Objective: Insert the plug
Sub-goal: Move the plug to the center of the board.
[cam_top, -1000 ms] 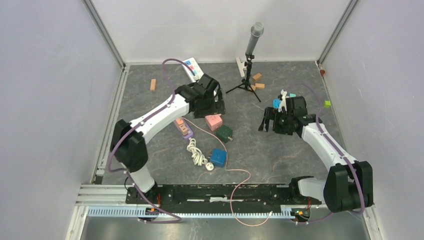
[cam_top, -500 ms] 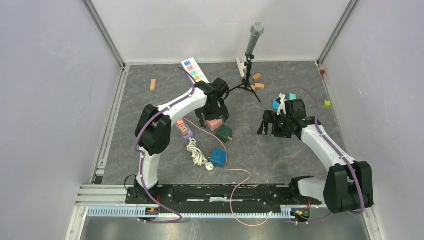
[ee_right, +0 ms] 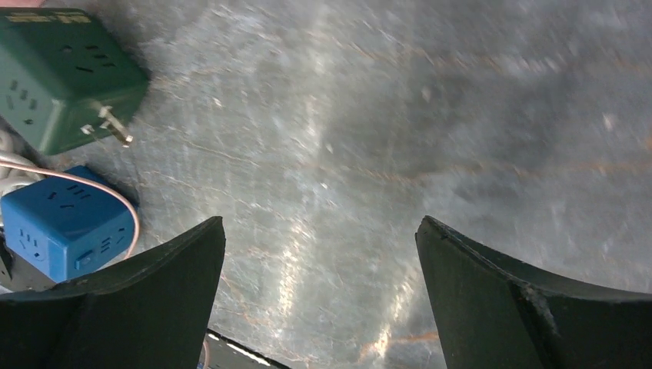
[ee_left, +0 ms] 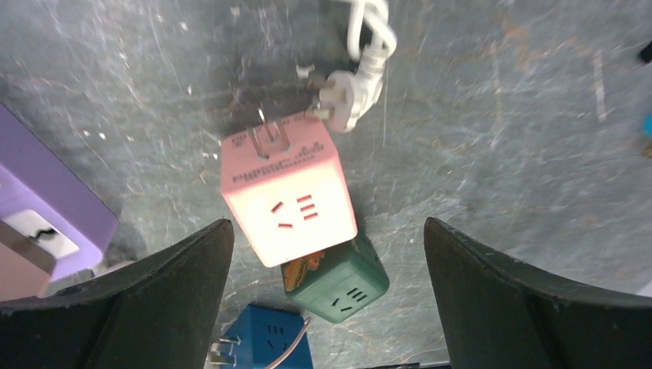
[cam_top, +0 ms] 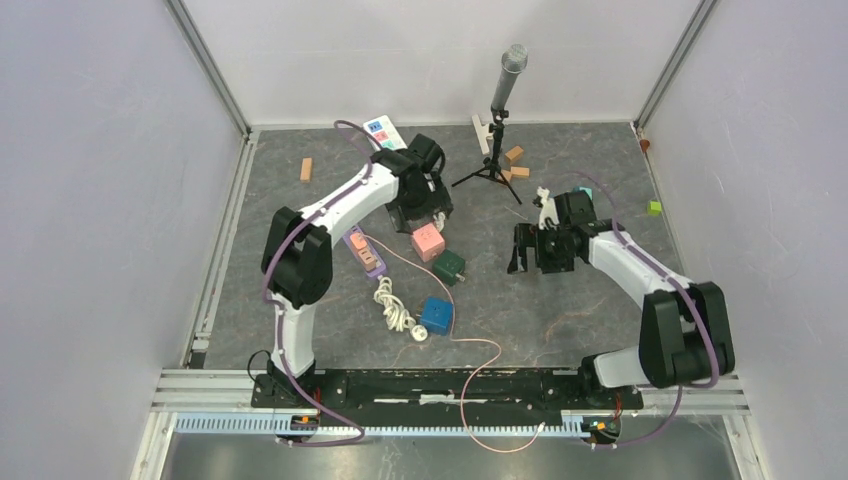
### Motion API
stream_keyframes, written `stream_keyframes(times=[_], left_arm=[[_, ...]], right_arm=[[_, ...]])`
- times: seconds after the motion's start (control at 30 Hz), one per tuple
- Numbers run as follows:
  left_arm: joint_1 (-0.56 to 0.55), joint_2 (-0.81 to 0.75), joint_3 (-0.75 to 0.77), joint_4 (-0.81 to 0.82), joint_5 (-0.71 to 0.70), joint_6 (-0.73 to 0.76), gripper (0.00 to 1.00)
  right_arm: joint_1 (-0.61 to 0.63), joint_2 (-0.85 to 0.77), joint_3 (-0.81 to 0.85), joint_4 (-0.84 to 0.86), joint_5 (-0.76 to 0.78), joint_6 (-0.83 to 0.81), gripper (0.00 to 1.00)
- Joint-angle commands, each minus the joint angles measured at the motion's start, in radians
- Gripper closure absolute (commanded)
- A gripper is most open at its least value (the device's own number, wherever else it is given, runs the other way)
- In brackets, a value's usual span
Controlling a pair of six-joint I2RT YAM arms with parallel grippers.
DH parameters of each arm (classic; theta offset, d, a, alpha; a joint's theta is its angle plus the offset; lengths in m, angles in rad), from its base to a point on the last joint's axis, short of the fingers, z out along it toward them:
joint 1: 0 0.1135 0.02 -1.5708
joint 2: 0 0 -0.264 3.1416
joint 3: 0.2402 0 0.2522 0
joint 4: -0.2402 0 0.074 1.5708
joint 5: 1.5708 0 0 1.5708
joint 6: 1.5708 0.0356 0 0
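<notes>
A white plug (ee_left: 346, 100) on a white cord lies on the floor beside the metal prongs of a pink socket cube (ee_left: 288, 196). In the top view the pink socket cube (cam_top: 428, 241) sits just in front of my left gripper (cam_top: 428, 212). That gripper (ee_left: 327, 227) hangs open above the cube, holding nothing. A green socket cube (ee_left: 338, 280) touches the pink one, and a blue socket cube (ee_left: 265, 342) lies nearer. My right gripper (cam_top: 530, 255) hovers open over bare floor, right of the green cube (ee_right: 65, 73) and the blue cube (ee_right: 65, 227).
A purple power strip (cam_top: 365, 252) lies left of the pink cube, and a coiled white cable (cam_top: 393, 305) lies beside the blue cube. A white power strip (cam_top: 385, 135) and a microphone stand (cam_top: 495, 150) are at the back. Small wooden blocks (cam_top: 514, 160) lie near the stand.
My left arm swung its elbow inward. Its gripper dipped over the pink cube, then drew back toward the far wall. My right gripper shifted slightly left. Both stayed open.
</notes>
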Motion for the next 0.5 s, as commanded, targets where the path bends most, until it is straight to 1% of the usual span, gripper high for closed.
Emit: stream_keyframes(times=[0.0, 0.1, 0.23, 0.4, 0.47], left_arm=[[0.073, -0.092, -0.006, 0.091, 0.034, 0.054, 0.0], [0.119, -0.096, -0.024, 0.106, 0.06, 0.044, 0.0], [0.172, -0.122, -0.047, 0.106, 0.05, 0.026, 0.0], [0.222, -0.174, -0.081, 0.106, 0.002, 0.026, 0.0], [0.237, -0.189, -0.089, 0.105, -0.002, 0.035, 0.0]], right_arm=[[0.089, 0.092, 0.155, 0.034, -0.021, -0.075, 0.02], [0.196, 0.193, 0.286, 0.024, 0.007, -0.097, 0.02], [0.342, 0.327, 0.484, 0.018, 0.056, -0.096, 0.02], [0.457, 0.5, 0.713, -0.006, 0.1, -0.086, 0.02], [0.492, 0.558, 0.77, -0.016, 0.126, -0.087, 0.02]])
